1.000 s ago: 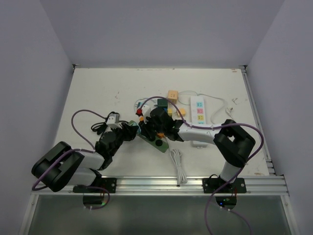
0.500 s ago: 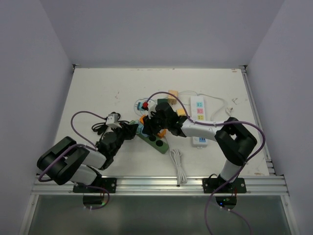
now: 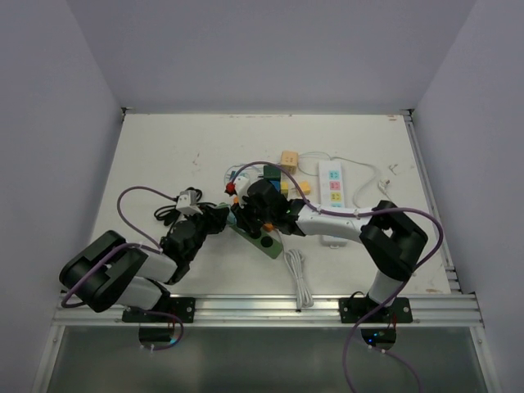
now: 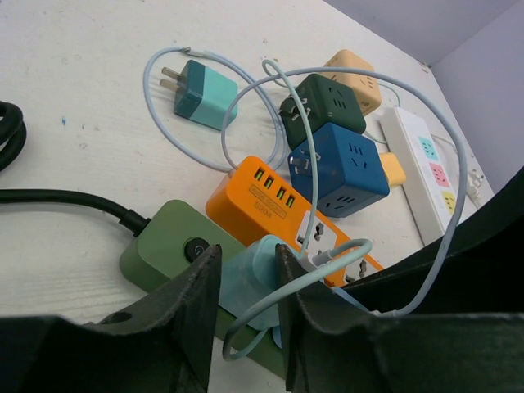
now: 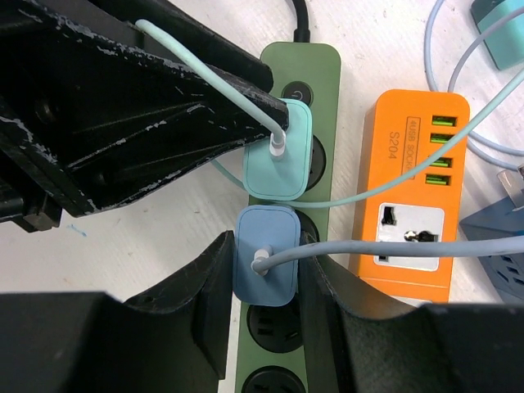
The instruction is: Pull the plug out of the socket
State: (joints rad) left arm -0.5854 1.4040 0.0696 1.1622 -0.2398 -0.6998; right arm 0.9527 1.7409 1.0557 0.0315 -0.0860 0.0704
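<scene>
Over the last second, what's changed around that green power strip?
The right gripper shifted toward the far side, then came back, shut on the blue plug. The left gripper closed in on the mint plug. Both plugs remain seated in the green power strip; the white power strip and cube adapters are unmoved.
</scene>
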